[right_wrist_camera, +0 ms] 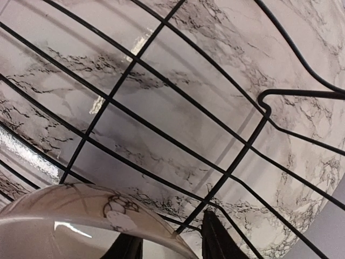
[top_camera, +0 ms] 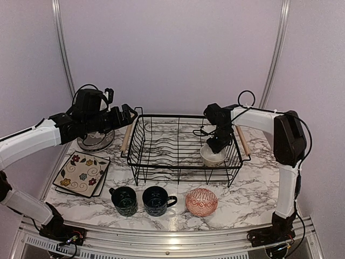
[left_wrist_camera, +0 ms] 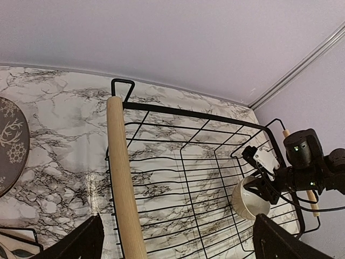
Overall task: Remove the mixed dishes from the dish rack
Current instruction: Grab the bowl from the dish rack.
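Note:
The dish rack [top_camera: 161, 141] stands mid-table, a black wire basket with wooden handles [left_wrist_camera: 123, 178]. The only dish in it is a beige bowl [top_camera: 212, 157], at its right end. My right gripper [top_camera: 218, 144] reaches into the rack and is closing on the bowl's rim [right_wrist_camera: 81, 208], one finger inside and one outside. The bowl [left_wrist_camera: 247, 198] rests on the wires. My left gripper [top_camera: 131, 114] is wide open and empty above the rack's left handle. A grey deer-pattern plate [top_camera: 97, 141], stacked square floral plates [top_camera: 82, 172], two dark blue mugs [top_camera: 124, 200] [top_camera: 157, 199] and a red-white patterned bowl [top_camera: 201, 201] sit on the table. No striped plate shows.
The marble table [top_camera: 253, 189] ends at a metal rail along its front edge [top_camera: 172, 237]. Lilac walls close in behind and at both sides. The left arm hangs over the deer plate.

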